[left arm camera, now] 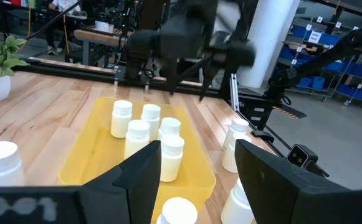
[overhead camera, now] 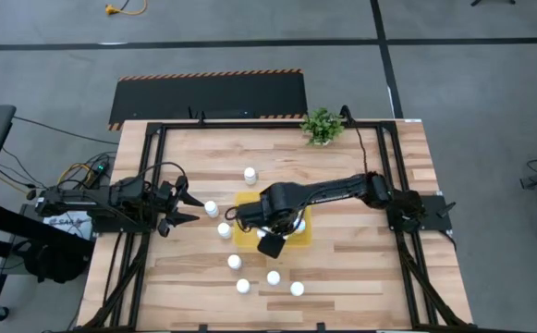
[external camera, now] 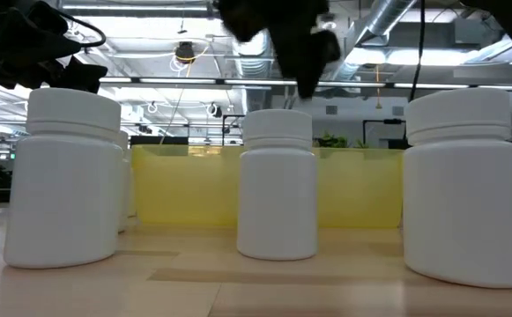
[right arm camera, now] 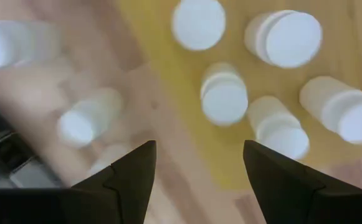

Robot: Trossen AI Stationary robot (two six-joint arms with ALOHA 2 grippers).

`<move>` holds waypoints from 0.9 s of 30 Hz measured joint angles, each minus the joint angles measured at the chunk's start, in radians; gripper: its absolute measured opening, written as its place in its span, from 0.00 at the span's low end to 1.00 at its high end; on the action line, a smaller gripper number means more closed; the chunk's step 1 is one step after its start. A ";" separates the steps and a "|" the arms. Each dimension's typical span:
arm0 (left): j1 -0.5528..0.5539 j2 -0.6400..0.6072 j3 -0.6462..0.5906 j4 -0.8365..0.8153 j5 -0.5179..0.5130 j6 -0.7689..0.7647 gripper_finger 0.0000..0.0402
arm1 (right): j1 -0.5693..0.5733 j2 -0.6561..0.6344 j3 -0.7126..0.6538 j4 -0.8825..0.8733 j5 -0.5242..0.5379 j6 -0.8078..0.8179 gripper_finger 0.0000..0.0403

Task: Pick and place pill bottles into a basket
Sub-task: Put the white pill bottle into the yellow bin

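Your right end effector (overhead camera: 270, 242) crowds the yellow basket (overhead camera: 246, 235), loose pill bottles (overhead camera: 240, 262) ring its near and left sides, while bare desk (overhead camera: 360, 259) lies open to its right.

Sat on a light wooden table (overhead camera: 360, 259): one small green plant (overhead camera: 322, 125) in a white pot, at the far edge. Lay just past the table on the grey floor: a flat black mat (overhead camera: 208, 97) with an orange striped edge. Showed far off in the room: blue shelves (left arm camera: 330, 43), and pipes and lights (external camera: 183, 53) hung up high.
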 joint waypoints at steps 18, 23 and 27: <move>0.000 0.000 -0.001 0.016 -0.020 -0.030 0.48 | 0.300 -0.445 0.025 0.000 1.130 0.125 0.58; 0.000 0.000 -0.002 0.016 -0.086 -0.051 0.48 | 0.384 -0.442 0.025 0.000 1.315 0.007 0.58; 0.000 0.000 -0.002 0.010 -0.136 -0.109 0.48 | 0.404 -0.430 0.024 0.000 1.175 -0.126 0.58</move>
